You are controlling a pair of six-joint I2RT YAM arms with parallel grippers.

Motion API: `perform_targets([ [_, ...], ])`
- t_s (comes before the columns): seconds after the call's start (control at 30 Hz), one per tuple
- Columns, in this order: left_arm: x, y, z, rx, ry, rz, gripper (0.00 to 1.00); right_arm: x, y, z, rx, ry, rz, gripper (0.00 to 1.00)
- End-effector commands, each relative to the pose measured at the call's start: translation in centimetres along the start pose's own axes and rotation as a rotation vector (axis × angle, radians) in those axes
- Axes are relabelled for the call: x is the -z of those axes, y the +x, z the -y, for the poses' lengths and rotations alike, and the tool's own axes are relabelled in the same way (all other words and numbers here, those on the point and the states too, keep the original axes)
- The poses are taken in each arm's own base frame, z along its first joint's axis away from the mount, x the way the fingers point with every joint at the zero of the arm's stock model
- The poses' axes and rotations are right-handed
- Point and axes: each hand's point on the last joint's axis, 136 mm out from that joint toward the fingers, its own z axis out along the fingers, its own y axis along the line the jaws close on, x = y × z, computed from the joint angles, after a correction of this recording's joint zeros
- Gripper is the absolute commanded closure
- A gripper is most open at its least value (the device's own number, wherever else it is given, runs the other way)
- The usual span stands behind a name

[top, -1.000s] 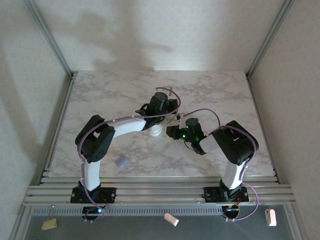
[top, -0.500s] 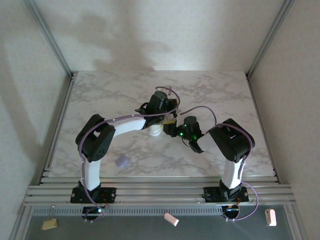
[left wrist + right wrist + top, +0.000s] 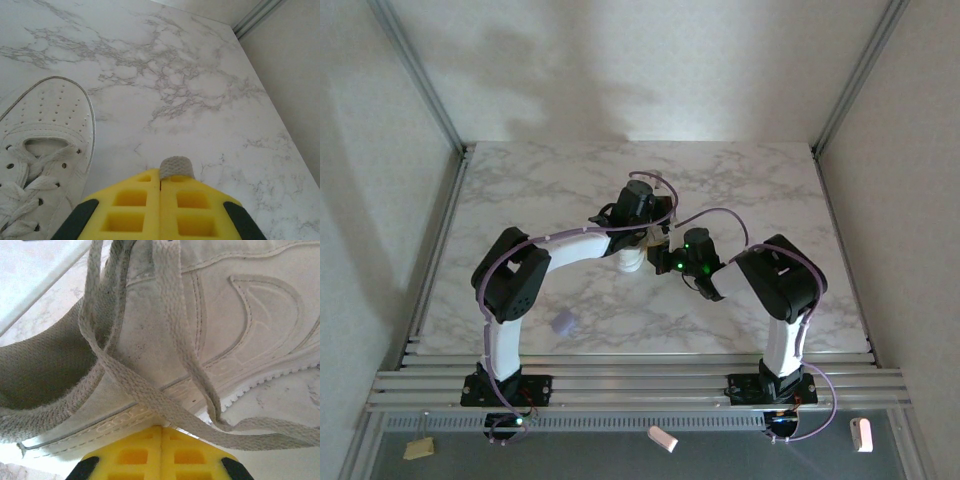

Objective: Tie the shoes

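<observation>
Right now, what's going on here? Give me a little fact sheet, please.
Surface: marble table
Shoe: white sneaker, laces hanging loose
Left end effector: shut on a lace bit
Right end effector: shut beside the sneaker's side, laces crossing its tip
Extra: lavender blob near the table's front edge

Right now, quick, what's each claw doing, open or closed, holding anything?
Left claw: closed, pinching a lace piece.
Right claw: closed; laces cross its tips, grip cannot be told.
</observation>
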Motion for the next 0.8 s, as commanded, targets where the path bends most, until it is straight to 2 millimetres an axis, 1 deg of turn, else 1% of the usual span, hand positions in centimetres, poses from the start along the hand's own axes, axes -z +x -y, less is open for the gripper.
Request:
perform_targets([
  [0.0, 0.2, 0.1, 0.5, 0.004, 0.029, -0.008, 1.0, 0.9, -2.1, -1.7, 0.053, -0.028, 0.034, 1.0],
  [0.17, 1.0, 0.6, 0.9, -0.006, 0.057, -0.021, 1.0, 3.7, -2.0, -2.8, 0.026, -0.004, -0.032, 1.0],
  [0.27, 1.4, 1.2, 1.1, -0.021, 0.067, -0.036, 1.0, 5.1, -1.6, -3.4, -0.009, 0.017, -0.134, 1.0],
  [0.33, 1.7, 1.0, 1.6, -0.033, 0.09, -0.022, 1.0, 5.9, -1.0, -4.0, -0.034, 0.017, -0.206, 1.0],
  [0.4, 2.0, 1.5, 1.7, -0.044, 0.096, -0.031, 1.0, 6.8, -1.3, -4.7, -0.043, 0.004, -0.218, 1.0],
  [0.5, 2.6, 1.8, 1.7, -0.049, 0.102, -0.027, 1.0, 8.6, -2.3, -5.6, -0.044, 0.013, -0.202, 1.0],
  [0.53, 2.8, 1.8, 1.7, -0.048, 0.107, -0.02, 1.0, 9.3, -2.7, -5.4, -0.044, 0.045, -0.179, 1.0],
  [0.57, 3.1, 1.7, 1.7, -0.047, 0.108, -0.012, 1.0, 9.9, -3.0, -4.7, -0.055, 0.094, -0.159, 1.0],
  [0.63, 3.6, 0.9, 1.8, -0.043, 0.109, 0.02, 1.0, 10.8, -3.0, -2.6, -0.086, 0.205, -0.128, 1.0],
  [0.7, 4.0, -0.2, 2.2, -0.043, 0.11, 0.054, 1.0, 11.2, -2.7, -0.4, -0.163, 0.267, -0.112, 1.0],
  [0.73, 4.2, -0.8, 2.5, -0.043, 0.114, 0.07, 1.0, 10.9, -2.6, 0.3, -0.208, 0.26, -0.112, 1.0],
  [0.77, 4.3, -1.3, 2.8, -0.045, 0.118, 0.081, 1.0, 10.6, -2.6, 0.6, -0.229, 0.24, -0.109, 0.97],
])
